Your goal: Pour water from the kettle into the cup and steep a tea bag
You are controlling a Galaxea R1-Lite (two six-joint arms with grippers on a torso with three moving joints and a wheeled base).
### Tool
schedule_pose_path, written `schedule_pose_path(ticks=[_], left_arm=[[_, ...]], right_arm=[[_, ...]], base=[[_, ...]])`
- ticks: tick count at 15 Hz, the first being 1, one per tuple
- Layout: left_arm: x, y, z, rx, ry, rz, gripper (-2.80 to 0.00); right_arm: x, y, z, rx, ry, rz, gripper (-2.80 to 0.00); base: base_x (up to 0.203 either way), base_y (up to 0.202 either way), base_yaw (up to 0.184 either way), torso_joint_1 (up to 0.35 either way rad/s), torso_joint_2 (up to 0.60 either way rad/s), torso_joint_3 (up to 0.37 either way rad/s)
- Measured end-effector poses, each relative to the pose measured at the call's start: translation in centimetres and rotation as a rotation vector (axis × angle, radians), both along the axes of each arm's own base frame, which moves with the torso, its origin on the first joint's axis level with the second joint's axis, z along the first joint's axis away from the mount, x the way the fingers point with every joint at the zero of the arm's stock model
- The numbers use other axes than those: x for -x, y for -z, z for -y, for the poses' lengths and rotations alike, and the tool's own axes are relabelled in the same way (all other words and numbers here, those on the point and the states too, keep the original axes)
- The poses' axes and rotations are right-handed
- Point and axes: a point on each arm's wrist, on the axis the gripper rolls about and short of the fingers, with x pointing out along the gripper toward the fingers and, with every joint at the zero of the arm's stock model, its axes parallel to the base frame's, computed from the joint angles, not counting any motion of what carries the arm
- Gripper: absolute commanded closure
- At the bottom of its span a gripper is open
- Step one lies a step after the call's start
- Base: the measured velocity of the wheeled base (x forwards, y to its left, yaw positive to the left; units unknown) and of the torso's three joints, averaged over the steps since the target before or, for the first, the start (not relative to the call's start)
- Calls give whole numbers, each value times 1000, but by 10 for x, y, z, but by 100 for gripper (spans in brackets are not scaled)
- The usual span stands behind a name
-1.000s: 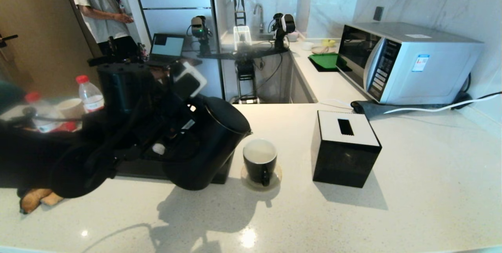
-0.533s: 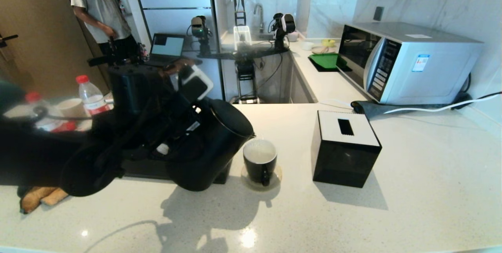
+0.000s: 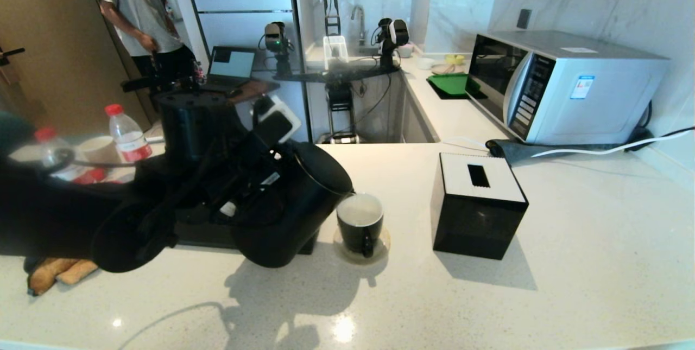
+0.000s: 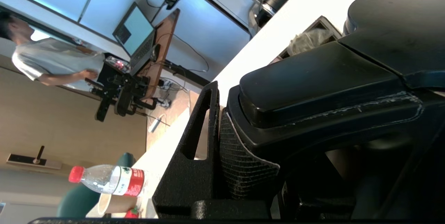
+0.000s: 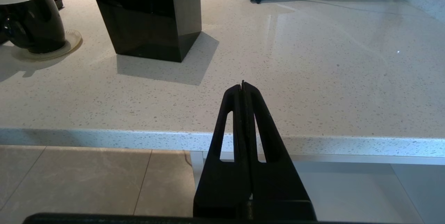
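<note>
Kettle clenched by its handle in left claw, tipped, spout just beyond claw toward cup; right claw clenched empty, parked.

Matte black kettle; black cup, white inside.

**Three views, one counter**

The counter is seen from above and forward by the head view. The kettle handle is pressed close against the left wrist view. The right wrist view is held low before the counter edge, facing across it; the cup at 10 o'clock is shared with the head view.
</note>
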Motion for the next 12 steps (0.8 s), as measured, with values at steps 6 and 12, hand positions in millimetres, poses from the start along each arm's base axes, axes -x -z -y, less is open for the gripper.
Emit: schedule_pose_path(ticks=[6, 12], left_arm=[[1, 0, 2, -34, 12, -3, 0], [1, 0, 3, -71, 21, 0, 0]], right_arm=[[0, 0, 0, 0, 0, 0, 0], [0, 0, 0, 0, 0, 0, 0]], base=[[0, 0, 0, 0, 0, 0], [0, 0, 0, 0, 0, 0]])
